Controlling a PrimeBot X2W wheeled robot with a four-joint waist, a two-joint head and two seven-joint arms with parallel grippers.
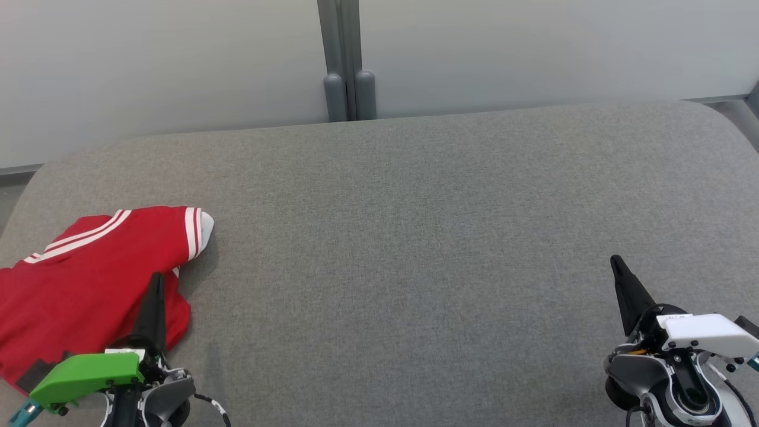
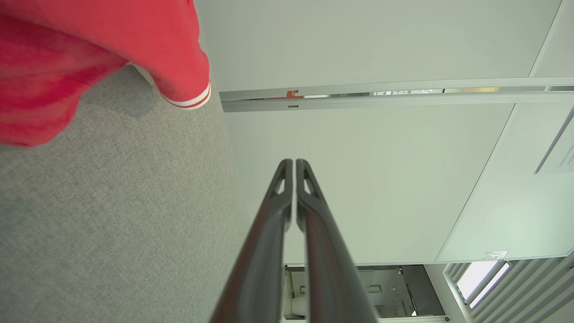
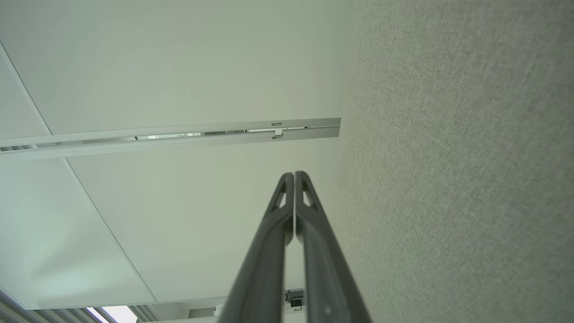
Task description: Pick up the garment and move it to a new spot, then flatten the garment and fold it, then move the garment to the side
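Spanning the head view, the grey counter (image 1: 415, 207) carries the red garment (image 1: 89, 279) bunched at its left edge, seemingly waiting for the pick. Left gripper (image 1: 155, 290) hangs close by the garment's right edge, right gripper (image 1: 621, 276) well apart at the right; both have fingers pressed together, holding nothing, probably a rest pose before reaching.

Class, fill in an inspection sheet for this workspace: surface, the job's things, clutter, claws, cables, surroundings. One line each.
Surface: grey fabric pad, flat, rounded corners.
Job's things: red shirt with white stripes, crumpled, at the pad's left edge.
Clutter: nothing seen.
Claws: left claw shut, empty, beside the shirt; right claw shut, empty, over the pad's right side.
Cables: striped cable behind the left claw.
Surroundings: pale wall panels and a grey post behind the pad.
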